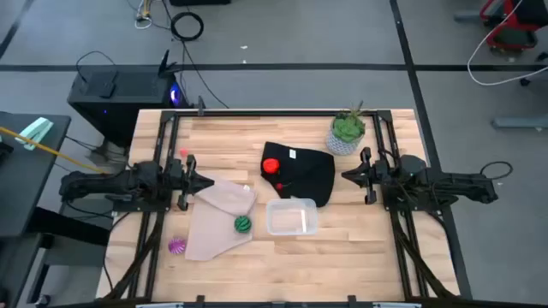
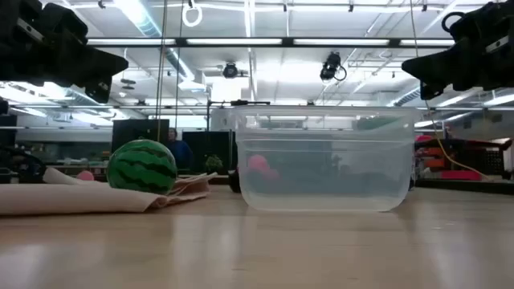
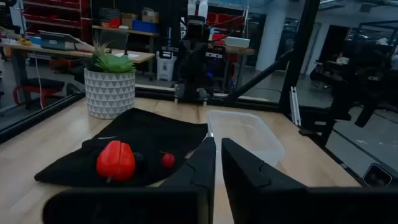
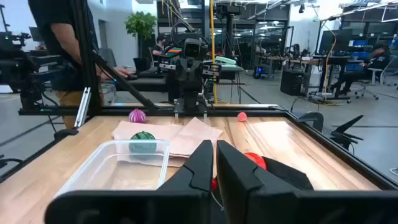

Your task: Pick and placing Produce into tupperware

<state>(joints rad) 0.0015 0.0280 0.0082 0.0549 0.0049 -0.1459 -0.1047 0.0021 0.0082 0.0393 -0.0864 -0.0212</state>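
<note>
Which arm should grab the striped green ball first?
Likely left. The green ball lies on the beige cloth, on the left end effector's side of the tupperware. The right end effector would have to reach past the container.

Red produce [image 1: 271, 166]; green striped ball [image 1: 243, 224]; magenta ball [image 1: 177, 246]; black cloth [image 1: 312, 174].

Three produce pieces [image 1: 271, 166], one tupperware [image 1: 292, 216], two cloths [image 1: 221, 221], one plant [image 1: 347, 131].
</note>
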